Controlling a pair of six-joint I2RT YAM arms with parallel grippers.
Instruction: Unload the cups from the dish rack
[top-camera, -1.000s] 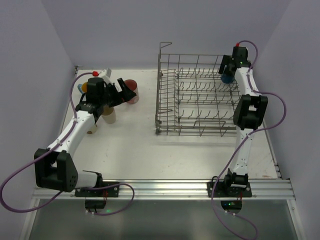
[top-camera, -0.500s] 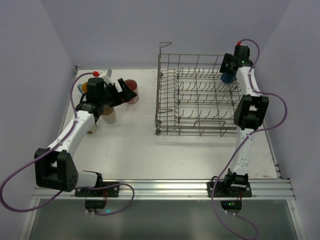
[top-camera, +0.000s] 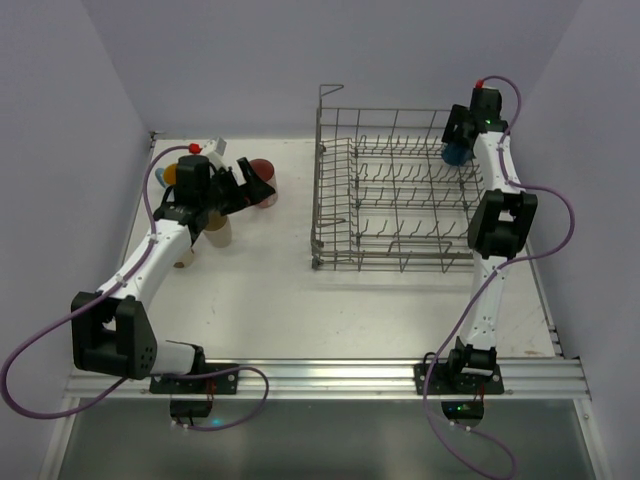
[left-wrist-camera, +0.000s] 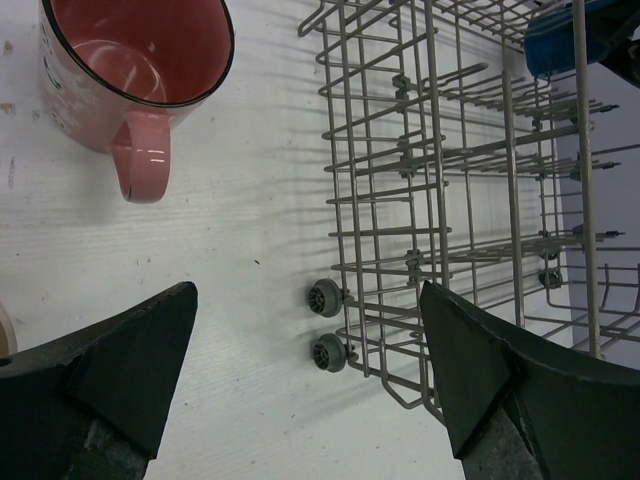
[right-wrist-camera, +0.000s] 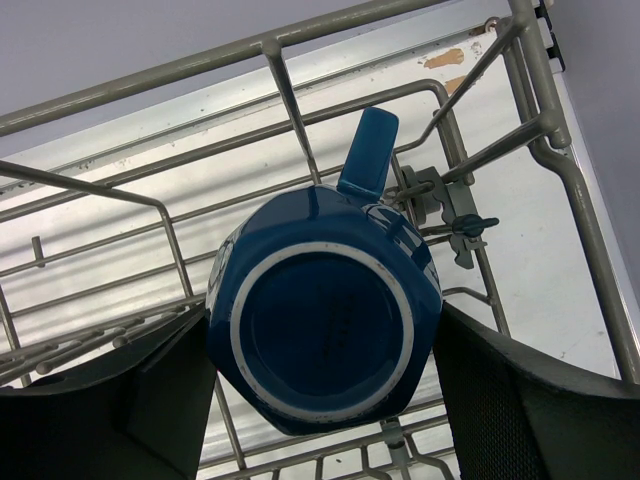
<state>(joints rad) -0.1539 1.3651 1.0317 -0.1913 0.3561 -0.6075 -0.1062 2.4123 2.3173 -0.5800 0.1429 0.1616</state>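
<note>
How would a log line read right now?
left gripper: open, empty | right gripper: shut on dark blue mug, inside dish rack

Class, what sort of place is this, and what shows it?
Likely a robotics lab cell, not a kitchen: two arms bolted to a rail, plain walls enclosing a white table, a dish rack on it.

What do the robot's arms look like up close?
The left arm and right arm are white tubes with chunky black joints. A purple cable loops along each, with a small red cap near each wrist. The left end effector and right end effector each have two dark wedge-shaped fingers.
</note>
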